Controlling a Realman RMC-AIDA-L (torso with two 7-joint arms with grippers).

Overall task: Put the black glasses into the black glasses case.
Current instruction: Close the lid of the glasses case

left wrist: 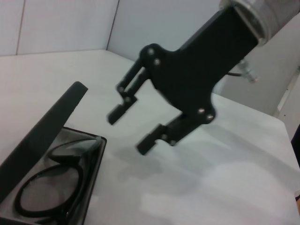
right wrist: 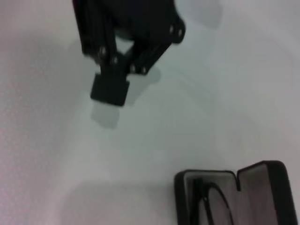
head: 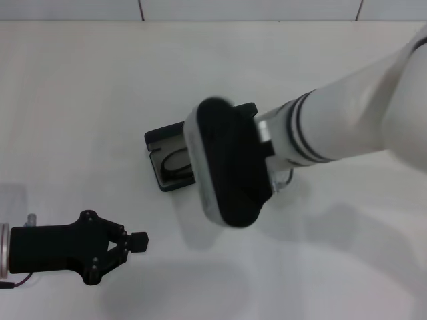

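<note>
The black glasses case lies open at the table's middle, its lid raised. Inside its tray lie the black glasses, also visible as dark rims and thin frames in the case. My right arm's wrist hangs over the case and hides its own fingers in the head view. The left wrist view shows my right gripper open and empty, above the table beside the case. My left gripper rests near the front left, shut on nothing.
The white table runs back to a wall at the far edge. A cable and metal fitting sit at the right wrist. Nothing else lies near the case.
</note>
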